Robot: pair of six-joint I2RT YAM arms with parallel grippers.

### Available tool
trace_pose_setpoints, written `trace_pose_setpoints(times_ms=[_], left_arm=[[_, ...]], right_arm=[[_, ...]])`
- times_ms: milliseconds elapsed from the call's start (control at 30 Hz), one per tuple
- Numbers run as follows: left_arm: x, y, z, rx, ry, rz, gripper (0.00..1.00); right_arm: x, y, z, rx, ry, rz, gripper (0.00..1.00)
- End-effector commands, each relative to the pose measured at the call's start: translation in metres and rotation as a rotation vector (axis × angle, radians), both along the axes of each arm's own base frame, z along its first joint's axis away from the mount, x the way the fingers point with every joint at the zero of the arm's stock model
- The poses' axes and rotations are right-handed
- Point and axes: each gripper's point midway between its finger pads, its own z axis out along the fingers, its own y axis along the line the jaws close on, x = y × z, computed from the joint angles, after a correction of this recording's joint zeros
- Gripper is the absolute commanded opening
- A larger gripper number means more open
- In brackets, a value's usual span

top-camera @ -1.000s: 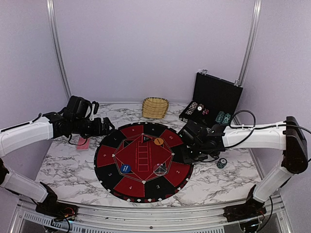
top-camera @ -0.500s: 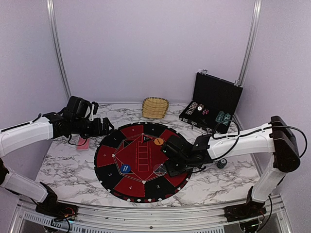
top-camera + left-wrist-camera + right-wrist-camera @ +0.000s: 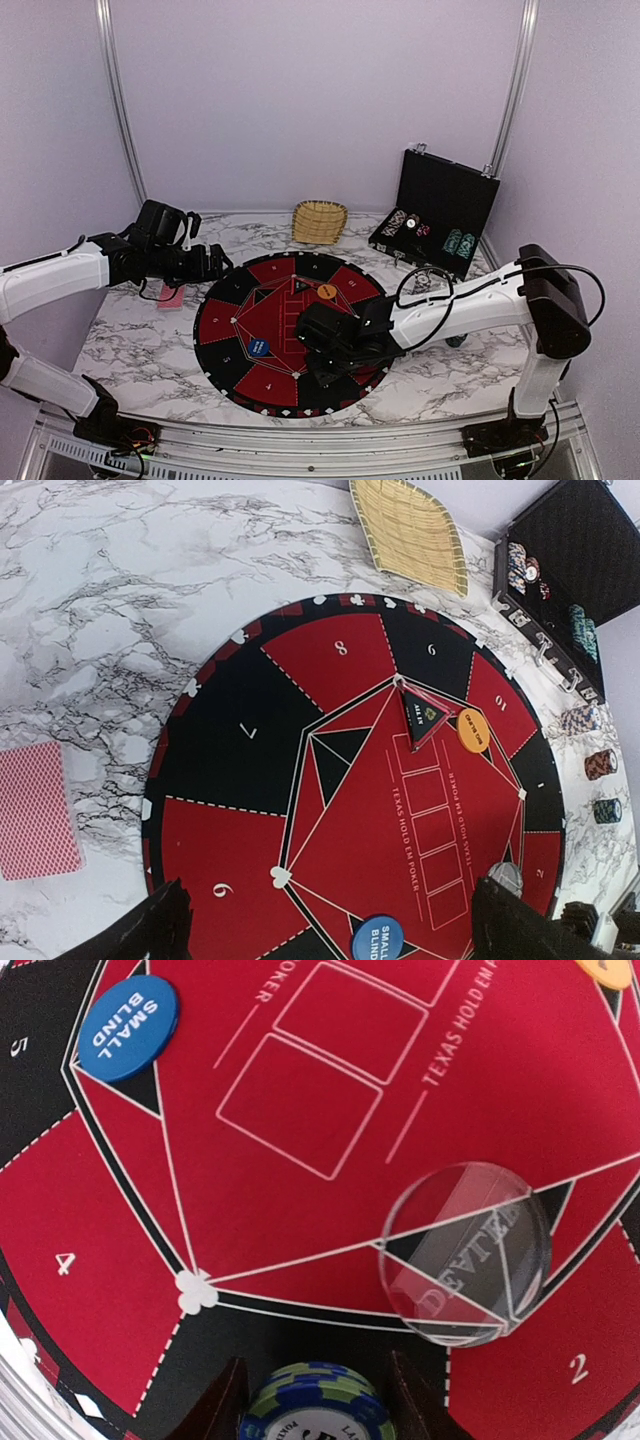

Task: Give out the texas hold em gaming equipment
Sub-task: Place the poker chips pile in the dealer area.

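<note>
Where the marble table [image 3: 130, 340] shows at far left, one red-backed card [image 3: 38, 810] lies flat, just off the rim of the round mat [image 3: 218, 322]. Left gripper [image 3: 210, 262] hangs over that rim, jaws spread wide, holding nothing. The mat is black and red, with numbered wedges (2, 4, 5, 6, 8 and 9 readable) and "TEXAS HOLD EM POKER" printed beside a column of card boxes. A blue disc [image 3: 128, 1027] reading "SMALL BLIND" lies on the mat's near-left part. A woven basket [image 3: 320, 221] sits beyond the mat's far edge. Right gripper [image 3: 322, 365] is low over the mat's near side, jaws pinching a blue-green-and-white chip stack [image 3: 318, 1410] above a black wedge between 4 and 2. Just beside it lies a clear disc [image 3: 466, 1253], lettering partly readable, looks like "DEALER". An orange disc [image 3: 473, 730] lies farther back; its text is too small to read. A black case [image 3: 445, 195] stands open at back right, lid up: mixed white, red and dark chips [image 3: 517, 565] in the left slots, teal chips [image 3: 581, 630] in the right ones. Three loose stacks [image 3: 601, 764] stand on the table between the case and the mat.
</note>
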Motion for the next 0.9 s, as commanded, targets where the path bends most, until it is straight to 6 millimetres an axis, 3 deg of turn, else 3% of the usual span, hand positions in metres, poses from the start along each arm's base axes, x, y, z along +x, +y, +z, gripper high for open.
trace_pose_setpoints(times_ms=[0,433,867], left_arm=[[0.002,0.002,0.000,-0.011,-0.010,0.010,0.99],[0.003,0.003,0.001,-0.015,-0.009,0.010,0.99],[0.004,0.003,0.000,-0.017,-0.004,0.008,0.99]], right_arm=[[-0.006,0.027,0.007,0.037,-0.016,0.050,0.37],[-0.019,0.028,-0.012,-0.011,-0.019,0.076,0.38],[-0.026,0.019,-0.016,-0.024,-0.004,0.060,0.54]])
